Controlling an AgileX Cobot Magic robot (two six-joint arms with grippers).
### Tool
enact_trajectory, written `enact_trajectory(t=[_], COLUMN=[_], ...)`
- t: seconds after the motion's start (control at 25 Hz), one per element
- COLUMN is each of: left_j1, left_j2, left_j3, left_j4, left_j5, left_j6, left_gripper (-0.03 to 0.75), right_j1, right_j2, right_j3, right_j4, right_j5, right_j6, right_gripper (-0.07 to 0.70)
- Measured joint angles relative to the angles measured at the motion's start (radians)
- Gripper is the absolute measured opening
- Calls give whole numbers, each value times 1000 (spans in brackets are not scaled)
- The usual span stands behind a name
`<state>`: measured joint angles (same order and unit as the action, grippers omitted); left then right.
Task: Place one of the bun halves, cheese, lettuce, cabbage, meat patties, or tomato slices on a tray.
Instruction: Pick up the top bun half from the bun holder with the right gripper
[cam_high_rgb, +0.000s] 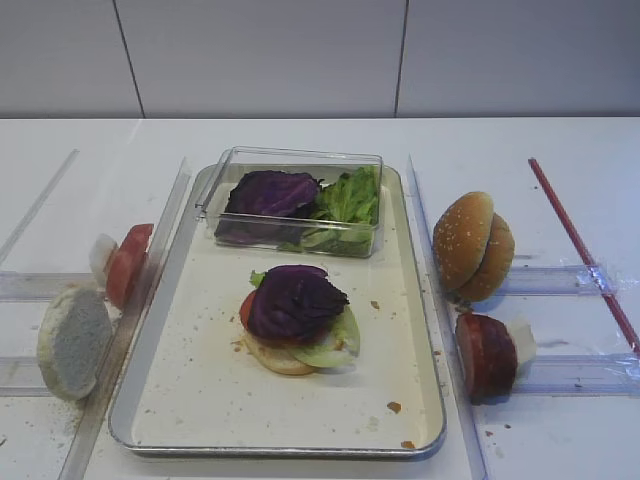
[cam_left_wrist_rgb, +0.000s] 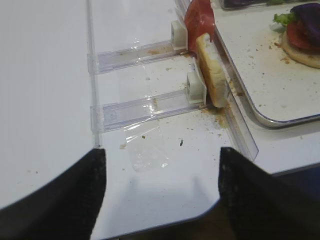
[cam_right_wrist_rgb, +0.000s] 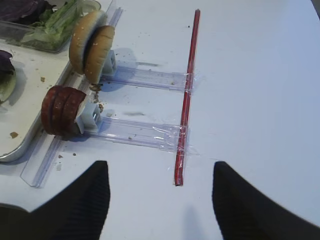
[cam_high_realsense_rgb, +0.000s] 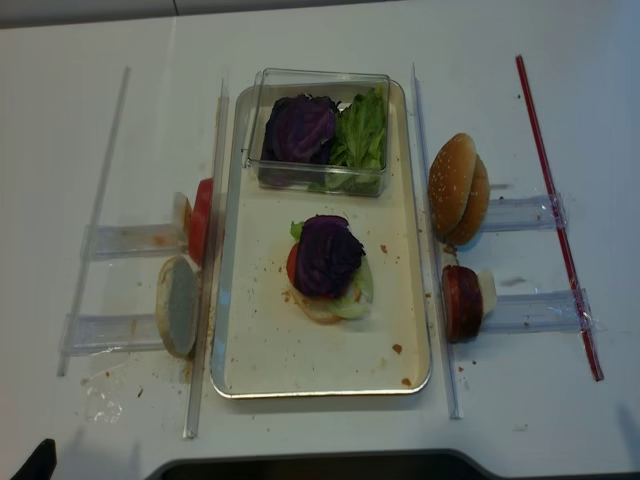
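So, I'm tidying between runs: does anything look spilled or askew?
Mostly crumbs: brown bits dot the tray floor and the table beside the pale bun half. On the stack, the cabbage sits off-centre over the base. Nothing looks damaged.

Beside the silver tray (cam_high_rgb: 425, 400): golden sesame-speckled bun half (cam_high_rgb: 462, 238), reddish-brown meat patties (cam_high_rgb: 487, 355), red tomato slices (cam_high_rgb: 127, 262), whitish bun (cam_high_rgb: 72, 340)

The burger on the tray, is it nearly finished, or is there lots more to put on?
Partly built. Done: on the tray a pale bun base carries tomato, lettuce and a cabbage leaf. In hand: nothing; the right gripper and left gripper both have open, empty fingers over bare table. Left: the meat patties and the sesame bun top wait in racks beside the tray.
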<state>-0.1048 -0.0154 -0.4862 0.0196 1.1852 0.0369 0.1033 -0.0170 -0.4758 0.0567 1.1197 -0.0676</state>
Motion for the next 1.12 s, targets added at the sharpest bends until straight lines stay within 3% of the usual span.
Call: enact_trajectory(t=[0.84, 1.12], left_j1=[0, 0], left_j2=[0, 0], left_j3=[0, 0], left_j4=[0, 0], left_j5=[-2, -4], left_j6=[0, 0], left_gripper=[440, 440], right_j1=[0, 0], right_j2=[0, 110], right_j3=[0, -41], right_j4=[-2, -2], right_j5=[0, -28], right_j6=[45, 48], right_gripper=[453, 453])
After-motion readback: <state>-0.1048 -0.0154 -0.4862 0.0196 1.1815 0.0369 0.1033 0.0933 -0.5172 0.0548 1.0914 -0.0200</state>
